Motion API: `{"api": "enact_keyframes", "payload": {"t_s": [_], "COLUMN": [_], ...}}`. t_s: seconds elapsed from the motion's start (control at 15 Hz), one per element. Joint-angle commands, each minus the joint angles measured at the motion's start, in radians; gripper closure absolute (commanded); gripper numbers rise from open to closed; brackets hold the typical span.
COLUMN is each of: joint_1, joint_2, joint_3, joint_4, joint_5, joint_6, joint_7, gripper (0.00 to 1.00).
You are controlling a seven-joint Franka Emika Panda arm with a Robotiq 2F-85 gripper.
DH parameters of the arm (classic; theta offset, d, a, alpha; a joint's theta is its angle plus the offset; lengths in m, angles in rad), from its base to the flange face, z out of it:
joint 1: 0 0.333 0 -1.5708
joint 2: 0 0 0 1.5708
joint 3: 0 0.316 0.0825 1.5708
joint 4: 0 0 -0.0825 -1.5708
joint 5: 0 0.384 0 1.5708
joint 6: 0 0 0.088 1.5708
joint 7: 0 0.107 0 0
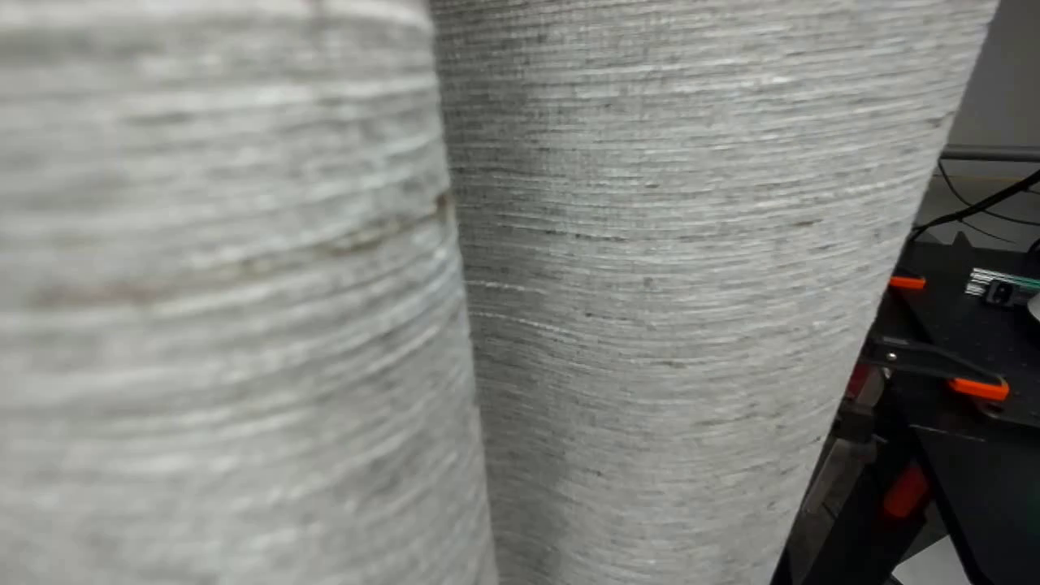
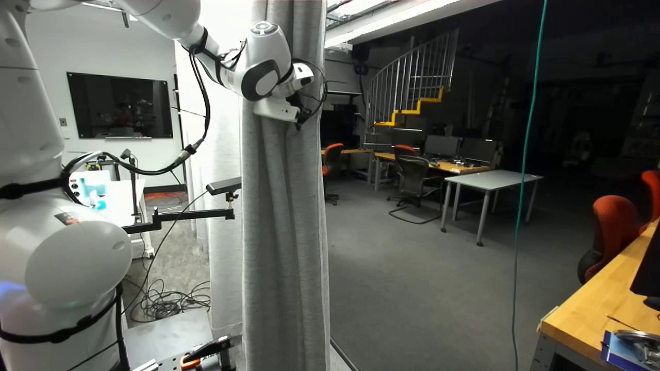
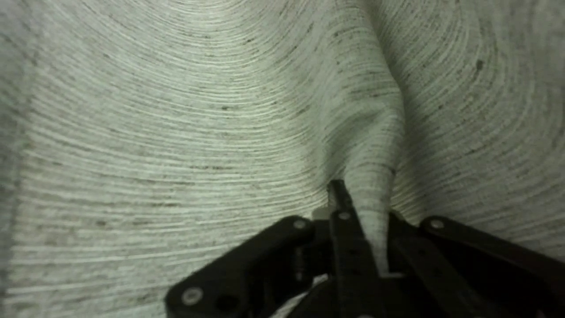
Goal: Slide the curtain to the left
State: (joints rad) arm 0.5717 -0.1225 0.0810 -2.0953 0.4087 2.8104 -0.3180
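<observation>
Apparently the catch is made: in the wrist view the gripper (image 3: 364,207) reaches in from five o'clock, its two dark fingers (image 3: 340,201) close on either side of a pinched fold of the grey curtain (image 3: 176,132). In an exterior view the curtain hangs in gathered folds from just short of twelve o'clock down to just past six, and the white robot arm (image 2: 167,18) crosses from nine o'clock to meet it at eleven.

The step in hand looks to be the slide itself, with the fold held and ready to draw; how far it has got cannot be judged. The next move calls for a firm pinch and level sideways travel, toward nine o'clock if left means left in that view, then a release of the fold.

The curtain's top and hem are cut off, so how it hangs and runs is hidden. In an exterior view, the curtain covers nearly everything, blurred toward nine o'clock, with a little black table (image 1: 995,487) near four; no gripper shows there. Whether the paler cloth (image 2: 223,149) beside the gathered folds between nine and ten o'clock in an exterior view is the same curtain cannot be told.
</observation>
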Motion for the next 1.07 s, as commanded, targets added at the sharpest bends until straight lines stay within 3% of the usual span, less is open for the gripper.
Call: {"api": "enact_keyframes", "payload": {"t_s": [0.0,0.53,0.6,1.0], "joint_1": [-0.021,-0.063,-0.128,-0.212], "joint_2": [0.063,0.058,0.058,0.055], "joint_3": [0.014,0.019,0.080,0.148], "joint_4": [-0.077,-0.084,-0.082,-0.083], "joint_5": [-0.072,-0.180,-0.180,-0.262], "joint_6": [-0.003,-0.005,-0.009,-0.010], "joint_7": [0.061,0.162,0.165,0.236], "gripper": [1.00,1.00,1.00,1.00]}}
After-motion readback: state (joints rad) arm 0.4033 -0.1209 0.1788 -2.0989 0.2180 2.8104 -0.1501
